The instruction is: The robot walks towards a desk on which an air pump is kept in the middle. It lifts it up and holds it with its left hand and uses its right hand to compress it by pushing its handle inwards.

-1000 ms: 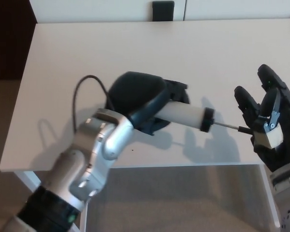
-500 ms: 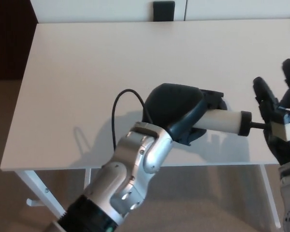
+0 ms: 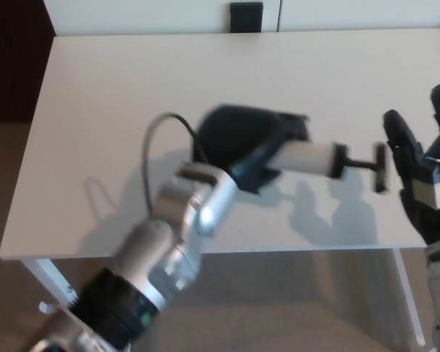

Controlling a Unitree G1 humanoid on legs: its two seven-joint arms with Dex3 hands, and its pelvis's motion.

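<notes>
One air pump [image 3: 308, 158] hangs above the white surface [image 3: 117, 95], grasped by the left hand [image 3: 242, 139]. Its T-handle [image 3: 380, 167] sits just beside the right hand [image 3: 425, 183], whose fingers are spread and holding nothing. A black cable [image 3: 155, 136] loops nearby.

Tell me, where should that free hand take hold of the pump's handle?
On the T-shaped handle at the rod's end, coming from the robot's right. The air pump lies sideways in the left hand, so the crossbar faces the right hand, whose open fingers are just beside it.
</notes>
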